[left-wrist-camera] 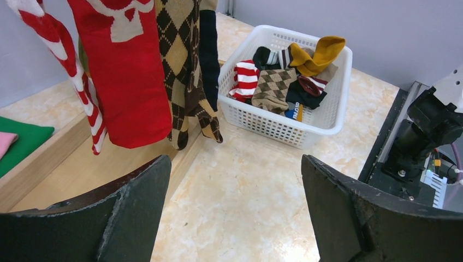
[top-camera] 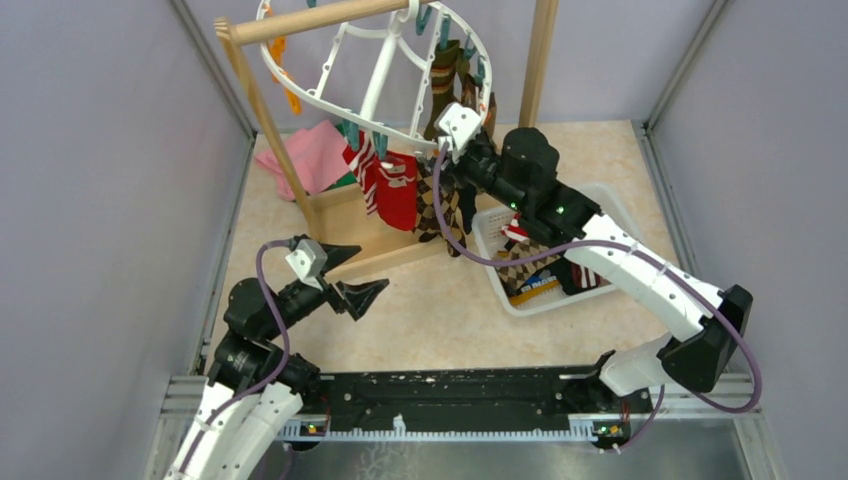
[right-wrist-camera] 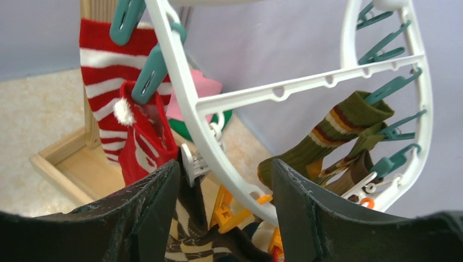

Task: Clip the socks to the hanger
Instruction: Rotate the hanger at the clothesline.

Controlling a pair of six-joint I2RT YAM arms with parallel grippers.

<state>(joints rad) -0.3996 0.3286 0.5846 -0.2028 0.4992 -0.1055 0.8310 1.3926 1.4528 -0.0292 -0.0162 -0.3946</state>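
Observation:
The white oval hanger (top-camera: 380,80) hangs from the rack. Clipped to it are a red-and-white striped sock (top-camera: 362,170), a red sock (top-camera: 398,190), a brown argyle sock (top-camera: 440,212) and brown-green striped socks (top-camera: 445,85). My right gripper (top-camera: 447,165) is open at the hanger's near rim. In the right wrist view (right-wrist-camera: 225,164) its jaws straddle the rim (right-wrist-camera: 191,109) and an orange clip (right-wrist-camera: 240,210) above the argyle sock (right-wrist-camera: 191,240). My left gripper (top-camera: 368,268) is open and empty above the table, also seen in its wrist view (left-wrist-camera: 235,158). More socks (left-wrist-camera: 278,82) lie in the basket.
A white perforated basket (top-camera: 610,215) stands at the right under my right arm. The wooden pole rack (top-camera: 330,20) has a base frame (top-camera: 370,250) on the table. Folded pink and green cloths (top-camera: 315,155) lie at the back left. Grey walls close in both sides.

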